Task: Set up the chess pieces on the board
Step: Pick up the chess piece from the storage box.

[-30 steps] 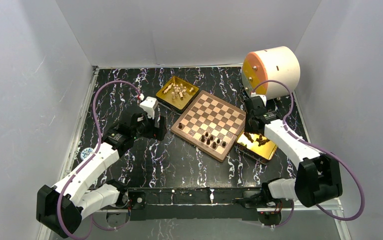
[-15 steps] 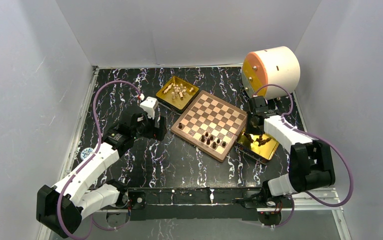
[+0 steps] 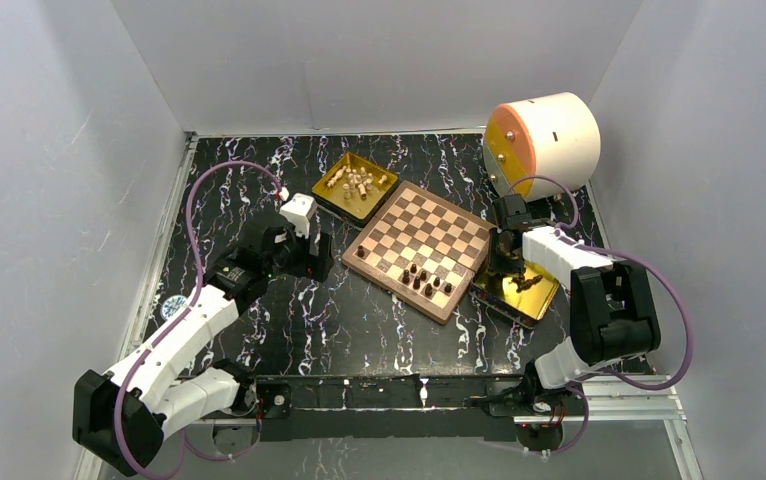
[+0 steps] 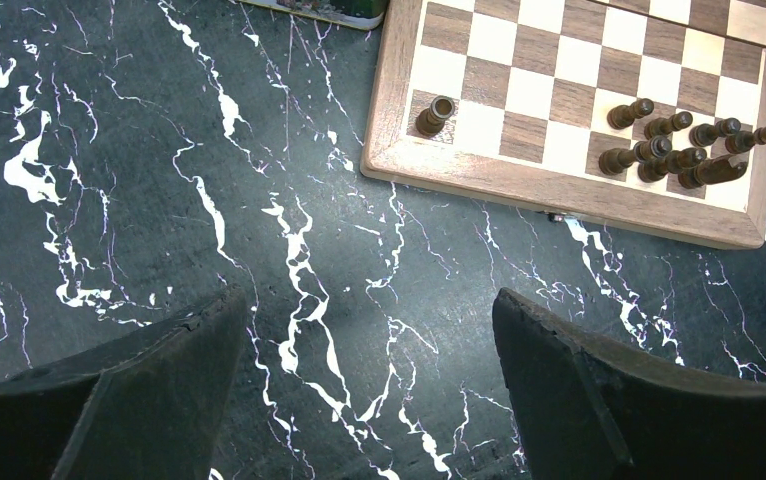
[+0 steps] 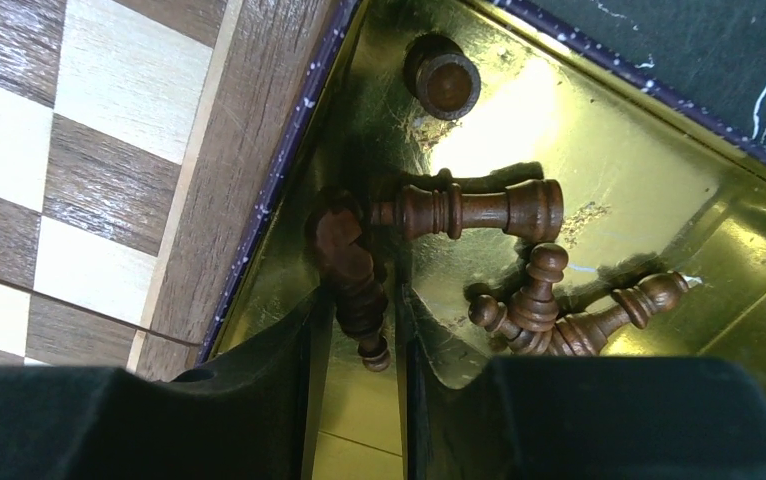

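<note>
The right pincer [image 5: 359, 312] has come down into the gold tray [image 5: 659, 180] and now stands closely around one lying dark piece [image 5: 349, 262].
One second ago this arm was stretched more toward the right edge of the table [image 3: 259, 300]. Now it is folded in beside the board [image 3: 421, 222], with narrow jaws on both sides of the piece, but I cannot tell if they already press it. The other dark pieces in the tray [image 5: 549, 300] lie just beside. The left pincer [image 4: 367, 300] has not moved and hovers released wide near the board's left corner. Only the dark group [image 3: 421, 278] near the board's near edge and one corner piece [image 4: 435, 115] are placed. The cream pieces [image 3: 357, 182] wait in the far tray [image 3: 334, 208], so I judge the task is early.
</note>
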